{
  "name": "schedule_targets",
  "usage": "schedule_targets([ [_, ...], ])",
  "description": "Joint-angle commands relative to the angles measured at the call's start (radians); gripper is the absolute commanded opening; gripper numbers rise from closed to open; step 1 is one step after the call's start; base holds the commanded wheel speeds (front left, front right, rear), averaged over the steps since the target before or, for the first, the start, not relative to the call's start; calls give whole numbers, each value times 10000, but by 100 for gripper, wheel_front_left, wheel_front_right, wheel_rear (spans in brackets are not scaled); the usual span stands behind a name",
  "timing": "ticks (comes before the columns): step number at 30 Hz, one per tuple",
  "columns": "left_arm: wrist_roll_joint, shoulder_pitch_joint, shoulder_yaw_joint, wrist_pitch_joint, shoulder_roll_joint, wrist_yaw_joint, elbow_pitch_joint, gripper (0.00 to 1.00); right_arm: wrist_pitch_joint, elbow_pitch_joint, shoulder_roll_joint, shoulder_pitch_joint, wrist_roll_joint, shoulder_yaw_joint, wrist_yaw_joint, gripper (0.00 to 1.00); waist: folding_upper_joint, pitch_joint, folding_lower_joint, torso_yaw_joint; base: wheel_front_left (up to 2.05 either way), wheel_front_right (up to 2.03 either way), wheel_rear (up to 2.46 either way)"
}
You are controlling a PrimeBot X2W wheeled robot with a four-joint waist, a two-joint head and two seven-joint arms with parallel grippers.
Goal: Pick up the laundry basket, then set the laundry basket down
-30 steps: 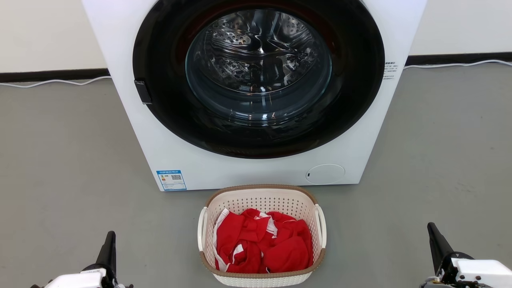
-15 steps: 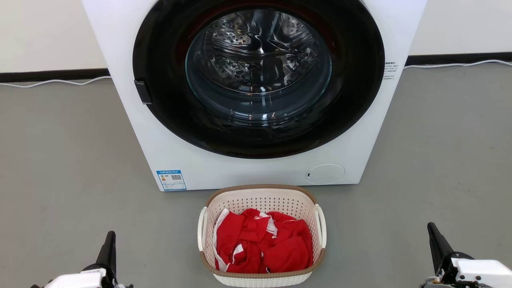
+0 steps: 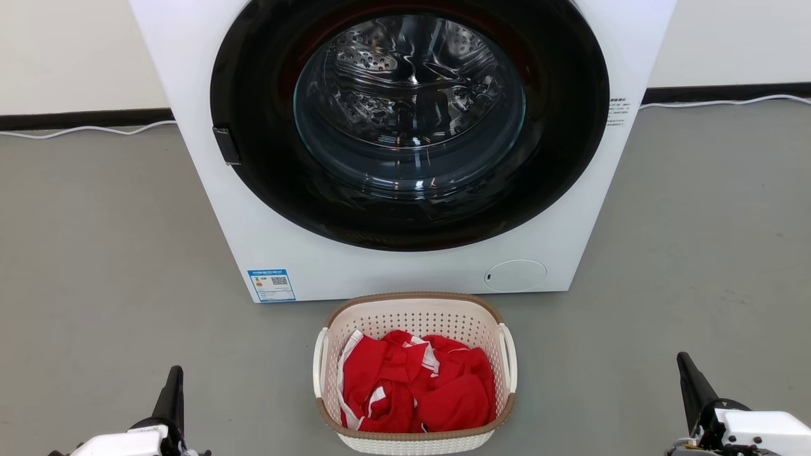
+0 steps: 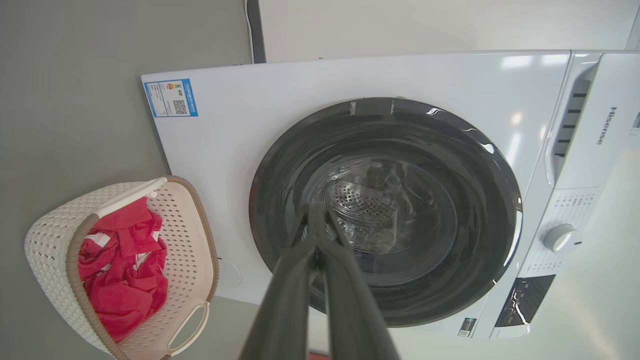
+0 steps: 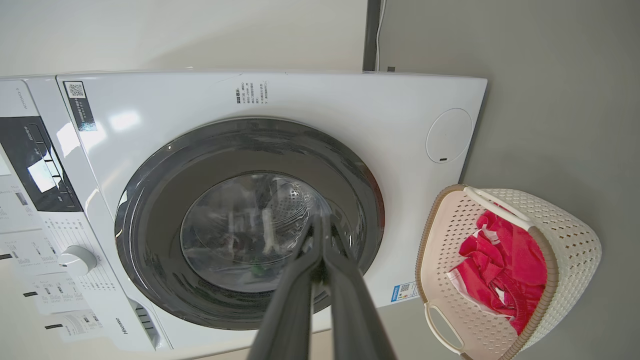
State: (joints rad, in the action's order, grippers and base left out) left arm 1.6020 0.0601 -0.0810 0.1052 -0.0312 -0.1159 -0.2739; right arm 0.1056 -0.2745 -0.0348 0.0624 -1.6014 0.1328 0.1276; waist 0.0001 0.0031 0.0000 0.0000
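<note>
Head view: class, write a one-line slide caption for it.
Laundry basket of red clothes on the grey floor before the washer, left hand and right hand clear of it.

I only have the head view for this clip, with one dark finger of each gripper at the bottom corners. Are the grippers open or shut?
Observer: The left wrist view shows the left gripper with fingertips together, shut on nothing.
Operator: And the right?
Observer: The right gripper is likewise shut and empty.
Operator: My view crops the top of the washer. Any controls there?
Observer: Yes, a white dial beside a dark display panel.
</note>
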Motion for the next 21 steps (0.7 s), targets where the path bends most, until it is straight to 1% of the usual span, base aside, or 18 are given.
schedule_targets([
  [1,67,480,-327,80,-191,-148,287,0,73,297,-154,455,-76,-195,31,0,-1,0,0,0,0,0,0],
  [21,68,480,-326,79,-191,-148,287,0,73,297,-154,455,-76,-195,31,0,-1,0,0,0,0,0,0],
])
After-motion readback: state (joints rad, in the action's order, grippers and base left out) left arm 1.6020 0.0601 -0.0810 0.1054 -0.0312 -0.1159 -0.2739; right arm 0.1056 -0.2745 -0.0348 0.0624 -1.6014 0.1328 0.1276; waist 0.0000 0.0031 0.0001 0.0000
